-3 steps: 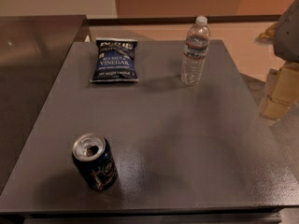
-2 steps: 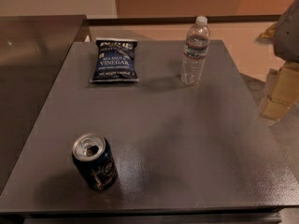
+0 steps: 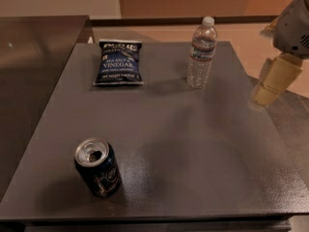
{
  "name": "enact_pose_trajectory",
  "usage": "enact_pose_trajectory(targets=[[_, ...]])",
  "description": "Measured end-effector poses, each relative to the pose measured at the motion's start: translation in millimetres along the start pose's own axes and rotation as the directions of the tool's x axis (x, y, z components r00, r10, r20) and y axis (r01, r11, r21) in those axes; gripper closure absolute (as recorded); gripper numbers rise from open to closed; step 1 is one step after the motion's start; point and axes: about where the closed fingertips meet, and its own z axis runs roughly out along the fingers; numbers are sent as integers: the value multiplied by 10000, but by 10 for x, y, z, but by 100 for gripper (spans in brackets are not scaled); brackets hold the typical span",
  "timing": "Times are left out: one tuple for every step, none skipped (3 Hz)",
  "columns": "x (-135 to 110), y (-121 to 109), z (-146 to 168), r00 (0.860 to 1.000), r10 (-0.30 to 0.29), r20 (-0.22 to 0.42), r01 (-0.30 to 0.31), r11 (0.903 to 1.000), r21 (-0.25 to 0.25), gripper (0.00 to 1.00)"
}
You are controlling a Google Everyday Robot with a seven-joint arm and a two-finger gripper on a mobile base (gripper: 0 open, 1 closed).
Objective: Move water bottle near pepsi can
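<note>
Pepsi can [image 3: 98,170] upright, near left on table [image 3: 193,144]. Chip bag [image 3: 119,62] far left. Water bottle [image 3: 201,54] upright, far, right of centre, well apart from can. Gripper [image 3: 268,88] beyond right edge, clear of bottle; open or closed, cannot tell. Whole move left

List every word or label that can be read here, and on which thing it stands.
"SEA SALT" and "VINEGAR": on the chip bag.
Brand line above them: too blurred to read.
Water bottle label: too blurred to read.
Pepsi can: logo unreadable.
Gripper, at the picture's right edge: no text.
</note>
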Motion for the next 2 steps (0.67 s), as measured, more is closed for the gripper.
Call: enact_pose_trajectory(targets=[[-64,-297,185,9951,586,798,-618,9973,388,0],[-137,-597,370,9754,1246,1819,-1385,9882,655,0]])
